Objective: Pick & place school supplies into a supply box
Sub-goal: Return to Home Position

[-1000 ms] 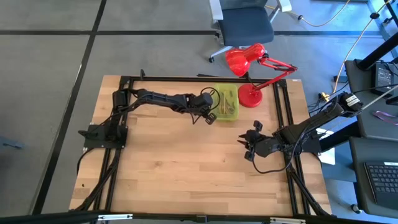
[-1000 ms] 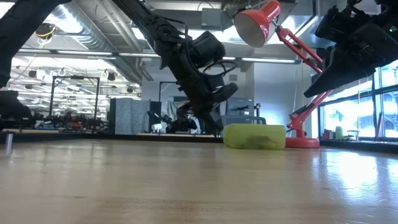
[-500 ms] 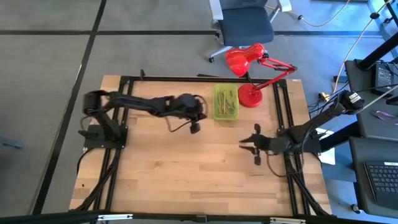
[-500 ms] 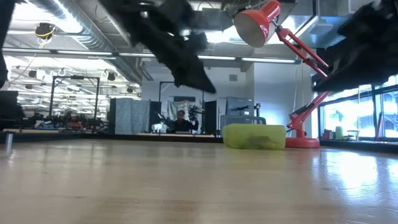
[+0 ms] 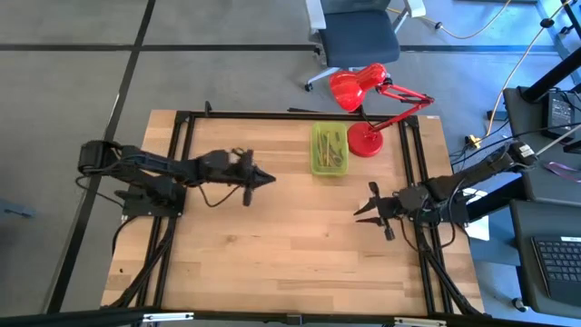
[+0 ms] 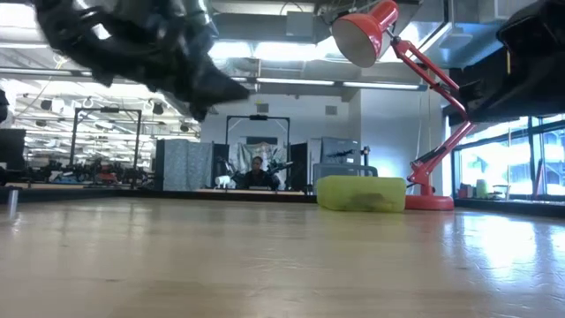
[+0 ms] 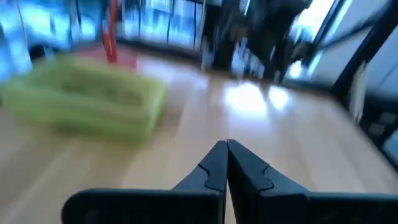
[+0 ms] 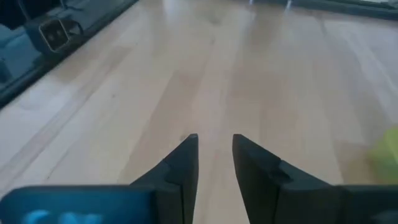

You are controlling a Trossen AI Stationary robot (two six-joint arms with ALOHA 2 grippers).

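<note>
The supply box [image 5: 329,150] is a yellow-green case lying flat on the far part of the table, beside the red lamp; thin pens and pencils show inside it. It is also in the low view [image 6: 362,193] and the left wrist view [image 7: 87,102]. No scissors show. My left gripper [image 5: 264,177] hangs shut over the table left of the box, pointing toward it [image 7: 227,146]. My right gripper [image 5: 359,212] is open above the table's right side, nearer than the box, its fingers [image 8: 186,155] pointing toward the table's left.
A red desk lamp stands with its base [image 5: 366,141] right beside the box and its shade [image 5: 349,88] past the far edge. Black frame rails [image 5: 416,163] run along the table's sides. Bare wood lies between both grippers and toward the near edge [image 5: 290,245].
My left gripper has drawn back from the box's left side toward the table's left edge, rising as it went, and the arm has folded back. The box has stayed where it was.
</note>
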